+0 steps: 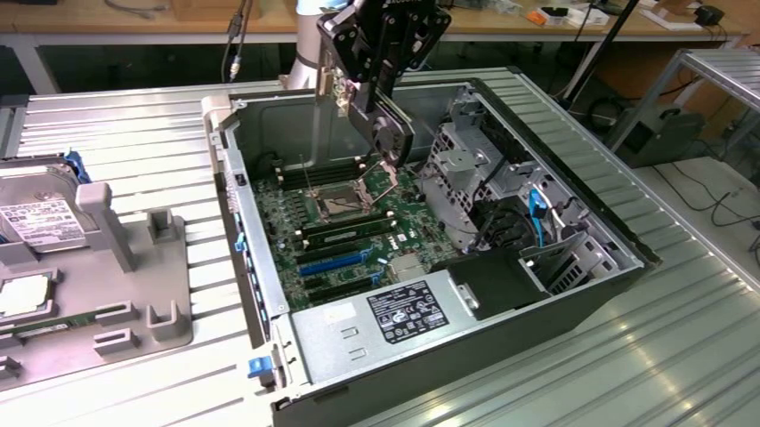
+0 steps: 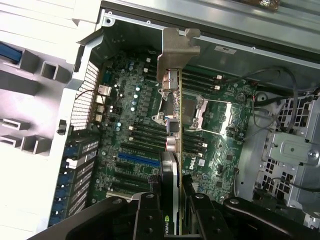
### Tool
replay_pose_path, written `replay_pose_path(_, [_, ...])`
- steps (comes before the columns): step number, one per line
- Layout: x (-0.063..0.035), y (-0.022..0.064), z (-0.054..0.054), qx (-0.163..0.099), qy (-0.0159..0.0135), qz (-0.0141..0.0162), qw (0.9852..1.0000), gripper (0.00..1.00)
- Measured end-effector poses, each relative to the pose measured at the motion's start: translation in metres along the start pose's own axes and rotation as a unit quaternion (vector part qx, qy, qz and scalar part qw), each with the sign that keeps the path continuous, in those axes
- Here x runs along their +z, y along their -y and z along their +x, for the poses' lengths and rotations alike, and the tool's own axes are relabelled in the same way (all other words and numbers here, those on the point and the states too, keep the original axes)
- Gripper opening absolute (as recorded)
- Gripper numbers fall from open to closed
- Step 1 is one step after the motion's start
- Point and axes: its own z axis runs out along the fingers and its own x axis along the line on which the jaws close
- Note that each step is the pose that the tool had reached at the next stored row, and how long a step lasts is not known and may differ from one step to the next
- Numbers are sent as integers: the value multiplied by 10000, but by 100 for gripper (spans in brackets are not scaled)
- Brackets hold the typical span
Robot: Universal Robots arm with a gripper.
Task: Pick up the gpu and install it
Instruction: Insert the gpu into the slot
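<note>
Wrist view, tool [image 2: 172, 199] closed around gpu [image 2: 169, 165], edge-on above motherboard [image 2: 135, 125], open computer case [image 2: 250, 57]

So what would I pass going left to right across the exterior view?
Boxy silver hard drive with white label → grey plastic upright block → thin black gpu card → silver metal drive cage → bright blue cable.

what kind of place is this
Most likely a robotics lab or workshop set up for PC assembly: an open computer case lies on a ribbed metal table, a gripper holds the gpu above its motherboard, and wooden workbenches with cables stand behind.
</note>
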Motion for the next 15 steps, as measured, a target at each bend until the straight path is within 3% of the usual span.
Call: replay_pose_path(15, [0, 0, 0, -332, -14, -5, 9994, 27])
